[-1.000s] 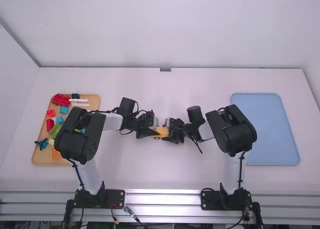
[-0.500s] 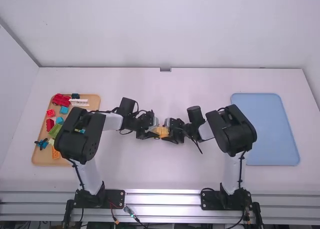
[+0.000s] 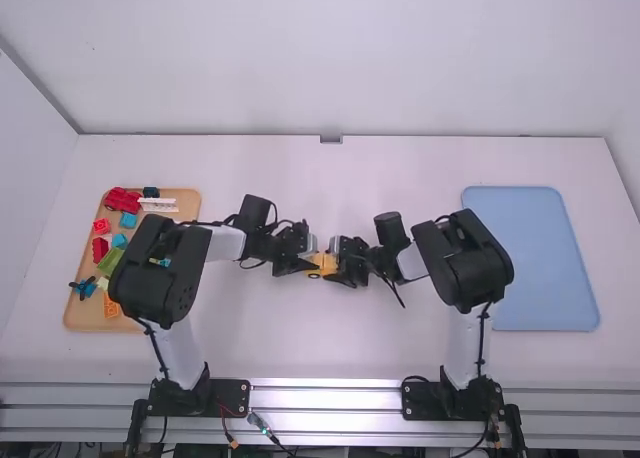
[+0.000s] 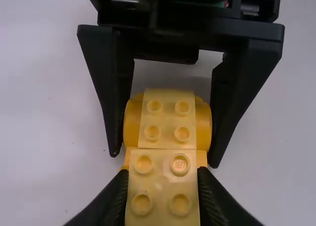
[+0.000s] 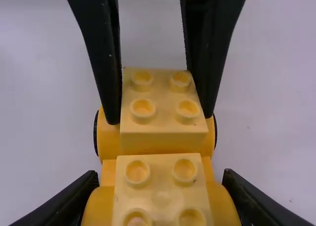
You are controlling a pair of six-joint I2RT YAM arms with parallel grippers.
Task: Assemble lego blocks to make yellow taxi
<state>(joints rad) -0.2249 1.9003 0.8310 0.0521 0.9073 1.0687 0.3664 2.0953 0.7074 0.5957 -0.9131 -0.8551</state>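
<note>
- Left pincer (image 4: 162, 174): closed to block width, gripping the sides of a yellow 2x2-stud block (image 5: 163, 118).
- Right pincer (image 5: 161, 174): spread wider, fingers against both sides of the wide yellow wheel-arch piece (image 5: 222, 204).
- Yellow taxi body (image 5: 109, 170): between the two pincers, a second 2x2-stud block (image 4: 168, 118) on top at the right pincer's end; black wheel (image 5: 215, 132) below the left pincer's fingers.
- Likely step: seating the left pincer's block. Right pincer should brace the body level while the left one squares the block and presses straight down.
- Risk: sideways push could tilt the block or pop pieces loose; check for an even seam before letting go.
</note>
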